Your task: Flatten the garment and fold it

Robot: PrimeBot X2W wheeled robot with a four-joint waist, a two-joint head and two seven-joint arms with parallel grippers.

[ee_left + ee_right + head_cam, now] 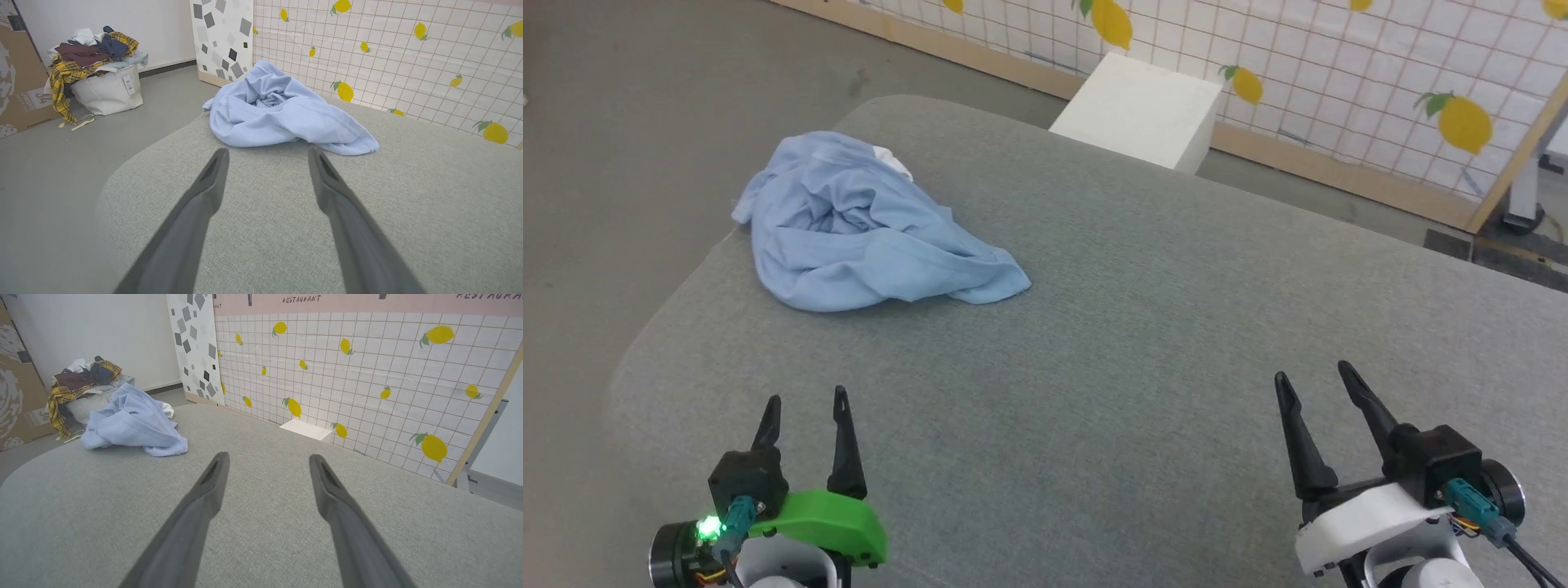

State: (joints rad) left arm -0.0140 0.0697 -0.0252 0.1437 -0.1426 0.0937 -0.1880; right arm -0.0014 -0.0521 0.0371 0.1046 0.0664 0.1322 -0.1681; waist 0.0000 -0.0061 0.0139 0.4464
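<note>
The garment [866,229] is lying crumpled in a loose heap at the far left corner of the grey surface [1135,343], close to its rounded edge. It is showing as light blue soft knit, bunched into deep folds, with one hemmed flap trailing out towards the middle of the surface. A white patch [892,162] is peeking out on its far side; it is probably the collar, though the folds are hiding too much of it to be sure. I am holding my left claw [806,394] spread wide and empty at the near left, well apart from the heap, with its fingers pointing towards the cloth. My right claw [1312,370] is hovering at the near right, equally spread and pinching nothing, with bare fabric lying between it and the garment. Beyond the far edge a white block [1139,106] is standing on the floor [645,122] against a lemon-patterned grid wall [1339,73]. Off to the left, a pale bag heaped with mixed clothes [102,81] is sitting on the floor.
</note>
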